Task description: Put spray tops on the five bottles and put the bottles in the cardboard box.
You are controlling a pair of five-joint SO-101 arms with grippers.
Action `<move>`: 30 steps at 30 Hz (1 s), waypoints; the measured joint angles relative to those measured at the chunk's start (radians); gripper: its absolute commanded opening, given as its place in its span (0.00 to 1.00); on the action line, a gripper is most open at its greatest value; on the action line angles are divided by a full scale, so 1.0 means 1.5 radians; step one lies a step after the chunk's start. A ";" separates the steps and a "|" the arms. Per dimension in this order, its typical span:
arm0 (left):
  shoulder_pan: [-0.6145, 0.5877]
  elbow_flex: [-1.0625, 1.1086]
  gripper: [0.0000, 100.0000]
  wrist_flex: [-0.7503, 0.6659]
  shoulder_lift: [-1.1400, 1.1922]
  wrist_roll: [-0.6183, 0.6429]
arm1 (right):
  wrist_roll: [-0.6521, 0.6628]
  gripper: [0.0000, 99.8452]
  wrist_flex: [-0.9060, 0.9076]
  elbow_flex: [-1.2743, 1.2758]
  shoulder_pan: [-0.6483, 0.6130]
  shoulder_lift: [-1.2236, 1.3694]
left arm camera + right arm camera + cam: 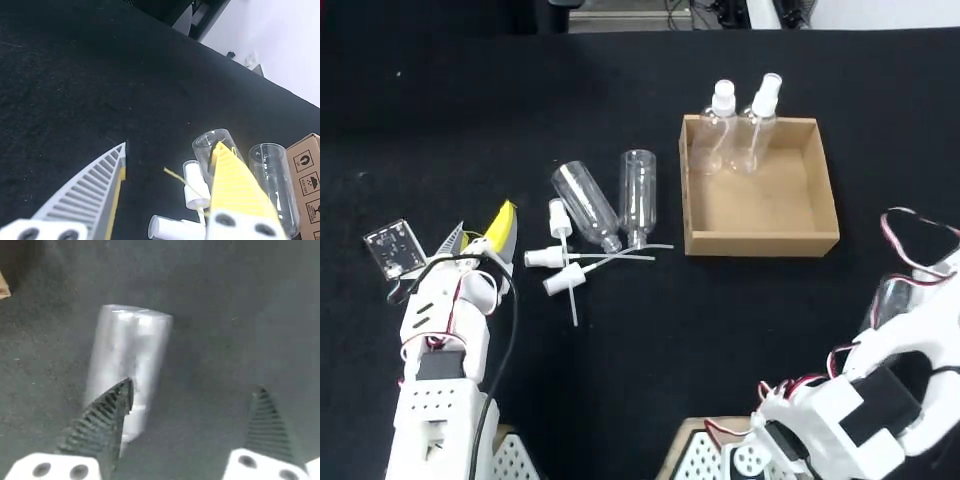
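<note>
Two clear bottles lie uncapped at the table's middle, with three white spray tops loose just in front of them. The cardboard box to their right holds two capped bottles standing in its far left corner. My left gripper is open, left of the spray tops; its wrist view has the bottles and a spray top beyond its yellow finger. My right gripper is open above a fifth uncapped bottle, which lies near the front right.
The black cloth covers the whole table. A small grey board sits on the left arm's wrist. The right arm's body and its red and white wires fill the front right corner, close to the box.
</note>
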 measured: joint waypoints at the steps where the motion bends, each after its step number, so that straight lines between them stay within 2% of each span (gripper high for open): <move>1: 0.000 0.000 0.27 0.000 0.000 0.000 | 0.036 0.14 0.000 -0.002 0.013 0.000; 9: 0.012 0.000 0.27 0.000 0.000 -0.001 | 0.331 0.14 -0.048 0.063 0.054 0.000; 15: 0.060 0.000 0.27 0.000 0.000 -0.069 | 0.434 0.40 -0.127 0.106 0.054 0.000; 17: 0.062 0.000 0.27 0.000 0.000 -0.074 | 0.466 0.44 -0.145 0.106 0.054 0.000; 21: 0.063 0.000 0.27 0.000 0.000 -0.076 | 0.566 0.45 -0.208 0.120 0.054 0.000; 27: 0.065 0.000 0.27 0.000 0.000 -0.076 | 0.762 0.45 -0.271 0.225 0.050 0.000; 30: 0.065 0.000 0.27 0.000 0.000 -0.076 | 0.795 0.45 -0.300 0.244 0.035 0.000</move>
